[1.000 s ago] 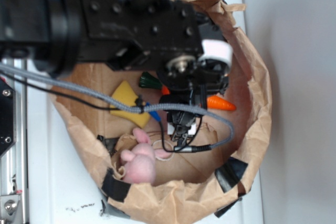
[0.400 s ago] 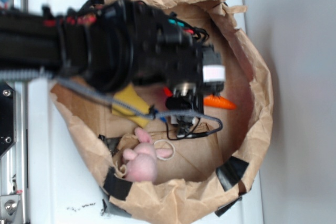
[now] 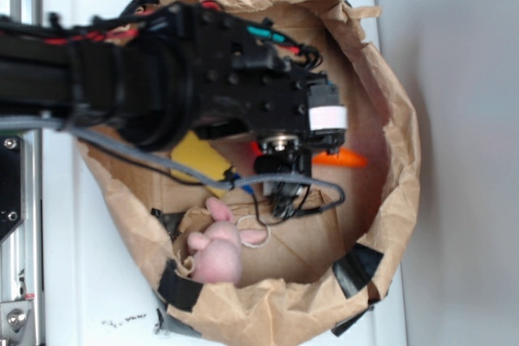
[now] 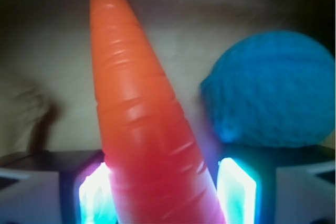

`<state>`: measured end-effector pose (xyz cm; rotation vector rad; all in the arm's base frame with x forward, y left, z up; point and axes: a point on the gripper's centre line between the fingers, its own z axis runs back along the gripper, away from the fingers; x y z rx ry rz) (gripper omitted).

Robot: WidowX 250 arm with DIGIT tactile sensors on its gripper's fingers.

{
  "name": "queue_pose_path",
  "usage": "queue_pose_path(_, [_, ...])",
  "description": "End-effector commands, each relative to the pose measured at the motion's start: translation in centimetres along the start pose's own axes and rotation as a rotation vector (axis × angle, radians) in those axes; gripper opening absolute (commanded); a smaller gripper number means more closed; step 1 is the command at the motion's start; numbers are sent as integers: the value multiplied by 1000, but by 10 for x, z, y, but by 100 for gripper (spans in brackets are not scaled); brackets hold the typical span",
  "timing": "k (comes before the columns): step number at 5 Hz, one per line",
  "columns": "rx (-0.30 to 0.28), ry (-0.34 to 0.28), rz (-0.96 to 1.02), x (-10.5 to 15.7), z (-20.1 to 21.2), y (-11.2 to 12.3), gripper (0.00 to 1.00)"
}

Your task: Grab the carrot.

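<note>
In the wrist view the glossy orange carrot (image 4: pixel 142 119) fills the middle, its thick end low between the two glowing pads of my gripper (image 4: pixel 165 192) and its tip pointing up and away. The left pad (image 4: pixel 94 195) touches the carrot. A narrow gap still shows between the carrot and the right pad (image 4: pixel 237 190), so the gripper is open around it. From outside, only the carrot's tip (image 3: pixel 347 158) sticks out to the right of the black wrist; the gripper (image 3: pixel 285 160) sits over most of the rest, and the leafy end is hidden.
A blue ball (image 4: pixel 268 93) lies just right of the carrot, beyond the right finger. All of it lies inside a crumpled brown paper bag (image 3: pixel 399 143), along with a yellow sponge wedge (image 3: pixel 199 160) and a pink plush bunny (image 3: pixel 215 250). Cables hang below the wrist.
The arm has come down lower over the carrot and shifted slightly. It now covers the green stub and more of the orange body, leaving only the tip and a bit of the body left of the wrist showing.
</note>
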<state>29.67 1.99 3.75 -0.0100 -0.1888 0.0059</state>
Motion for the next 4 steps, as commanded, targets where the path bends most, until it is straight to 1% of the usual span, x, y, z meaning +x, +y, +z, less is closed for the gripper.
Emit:
queue_pose_path(1, [10,-139,166,11,109,-4,0])
queue_pose_path(2, [17,-130,184,8,126,-4,0])
queue_pose_path(3, [10,-111,180,6,133,-3,0])
queue_pose_path(4, [37,-189,88,-1,132,-3,100])
